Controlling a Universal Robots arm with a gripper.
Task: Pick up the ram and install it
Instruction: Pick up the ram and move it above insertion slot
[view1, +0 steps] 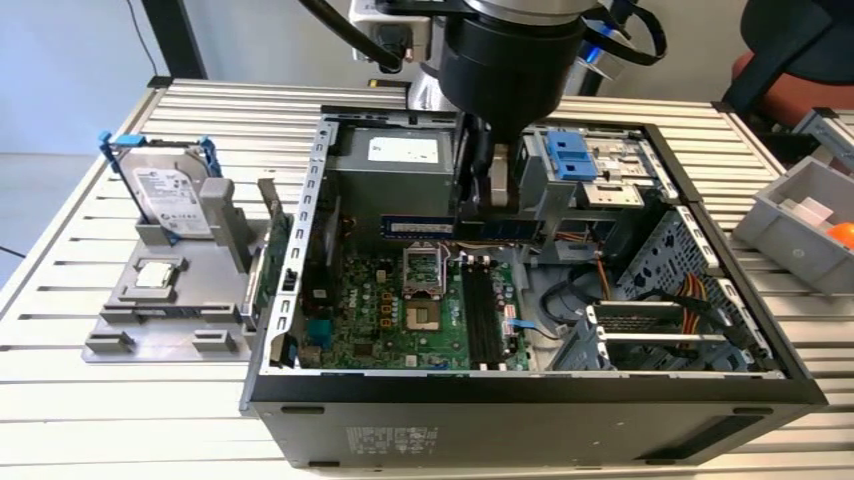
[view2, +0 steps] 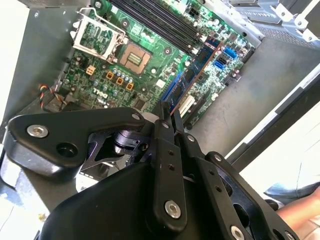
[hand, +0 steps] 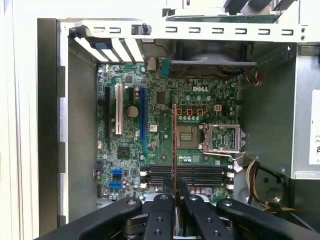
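Nearest in the exterior view is the dark front wall of the open computer case (view1: 534, 410). It lies on its side on the slatted tabletop (view1: 134, 410), so the motherboard (view1: 367, 325) faces up and can be reached from above.

On that board the black memory slots (view1: 483, 315) run from near to far. The open processor socket (view1: 424, 318) sits just beside them toward 9 o'clock.

At 12 o'clock from the slots, over their far end, hangs the hand (view1: 481, 215), its fingers clamped on the ram (view1: 414, 228). It grips the stick near the middle by its flat faces, which leaves the lower long edge free to meet a slot.

The stick is clear of the board and not seated. It also lies across the line of the slots rather than along them. In the first wrist view it shows edge-on as a thin line (hand: 174, 145) crossing the slots at a right angle, so I judge it is not yet lined up for insertion.

Farther back, at 11 o'clock from the stick, is the grey power supply (view1: 394, 170). Outside the case at 9 o'clock, a hard drive (view1: 171, 195) stands upright in a grey holder, well apart from the work.
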